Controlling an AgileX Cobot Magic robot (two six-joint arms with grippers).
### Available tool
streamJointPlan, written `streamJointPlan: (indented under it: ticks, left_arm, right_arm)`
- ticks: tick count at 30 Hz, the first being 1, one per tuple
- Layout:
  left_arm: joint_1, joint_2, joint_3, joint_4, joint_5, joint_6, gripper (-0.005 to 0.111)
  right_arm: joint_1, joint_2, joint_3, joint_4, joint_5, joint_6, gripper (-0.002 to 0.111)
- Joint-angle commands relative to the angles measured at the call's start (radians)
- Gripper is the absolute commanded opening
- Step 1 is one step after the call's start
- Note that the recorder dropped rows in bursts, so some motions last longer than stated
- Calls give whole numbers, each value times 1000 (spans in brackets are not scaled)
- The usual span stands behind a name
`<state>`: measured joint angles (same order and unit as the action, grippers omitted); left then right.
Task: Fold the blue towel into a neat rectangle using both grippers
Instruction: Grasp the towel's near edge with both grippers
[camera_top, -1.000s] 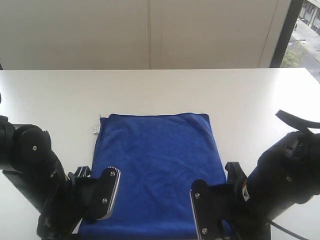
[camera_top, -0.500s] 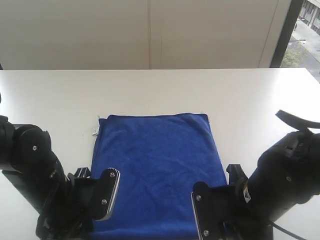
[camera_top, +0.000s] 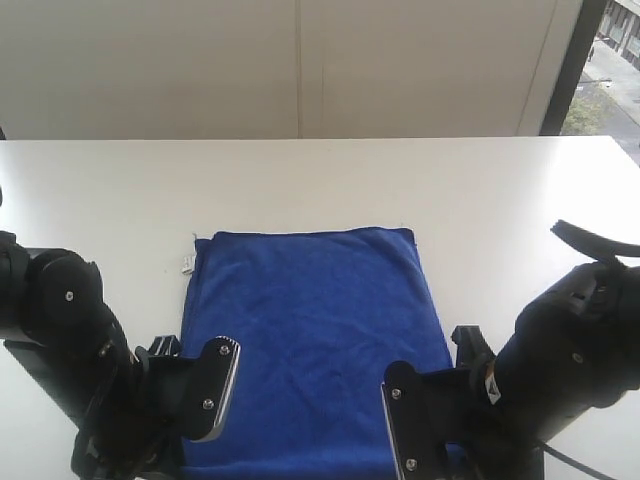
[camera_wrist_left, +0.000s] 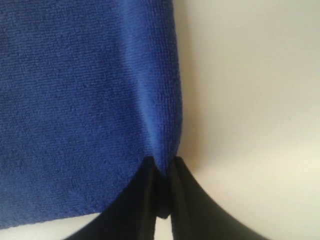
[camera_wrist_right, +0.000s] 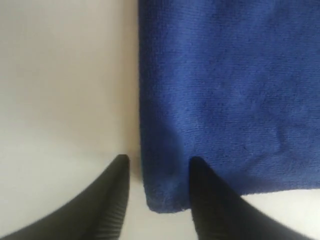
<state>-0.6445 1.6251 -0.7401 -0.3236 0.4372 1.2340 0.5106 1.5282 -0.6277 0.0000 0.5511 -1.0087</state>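
pinching blue towel (camera_wrist_left: 75, 100) corner (left tool (camera_wrist_left: 162, 169))

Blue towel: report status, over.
Left gripper shut on blue towel corner. Right gripper open, fingers straddling the other corner. Towel flat on table. Nothing in the way.

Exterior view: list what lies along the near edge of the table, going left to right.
left gripper → blue towel → right gripper

Blue towel (camera_top: 310, 330) near corners behind left arm (camera_top: 70, 340), right arm (camera_top: 575, 355)
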Motion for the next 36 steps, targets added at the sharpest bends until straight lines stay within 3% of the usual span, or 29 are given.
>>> streamJointPlan:
  ticks: [1,14,36]
  left_arm:
    - [-5,4,6,-14,33,-4,15]
    - [-5,4,6,-14,27,-4,15]
    - [-5,4,6,-14,27,-4,15]
  right_arm:
    - [-3,0,7,-9,1,-10,54]
    - [-3,0,48,-19,-79,-10,39]
    - [-3,41,48,-19,-106,2,39]
